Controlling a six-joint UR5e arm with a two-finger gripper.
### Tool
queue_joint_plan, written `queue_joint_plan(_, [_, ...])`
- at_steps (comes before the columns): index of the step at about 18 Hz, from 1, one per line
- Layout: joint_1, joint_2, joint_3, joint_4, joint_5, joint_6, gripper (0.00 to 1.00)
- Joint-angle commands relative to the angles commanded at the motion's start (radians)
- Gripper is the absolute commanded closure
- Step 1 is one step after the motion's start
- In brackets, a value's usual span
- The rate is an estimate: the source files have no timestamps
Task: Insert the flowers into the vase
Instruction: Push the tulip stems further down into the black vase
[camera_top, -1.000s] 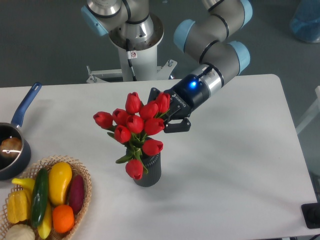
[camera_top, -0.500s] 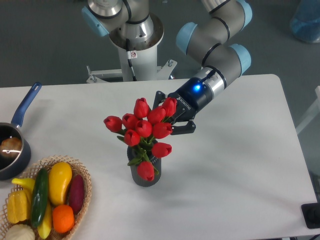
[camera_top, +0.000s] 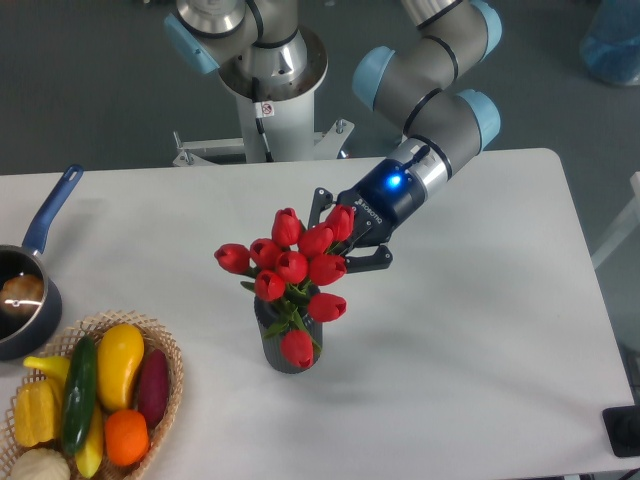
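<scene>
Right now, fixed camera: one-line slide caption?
Gripper behind red tulips standing in the ribbed grey vase.

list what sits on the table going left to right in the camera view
saucepan → basket of vegetables → vase holding the flowers

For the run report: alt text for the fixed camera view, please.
A robot gripper sits behind red tulips standing in a dark ribbed vase on a white table. At left: a vegetable basket and blue-handled saucepan.
</scene>
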Motion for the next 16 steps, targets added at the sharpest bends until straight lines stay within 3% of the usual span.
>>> queue_joint_plan(4, [-0.002, -0.028, -0.02, 0.0, 0.005, 0.018, 0.84])
queue_joint_plan(16, [0.002, -0.028, -0.049, -0.002, 0.04, 0.025, 0.81])
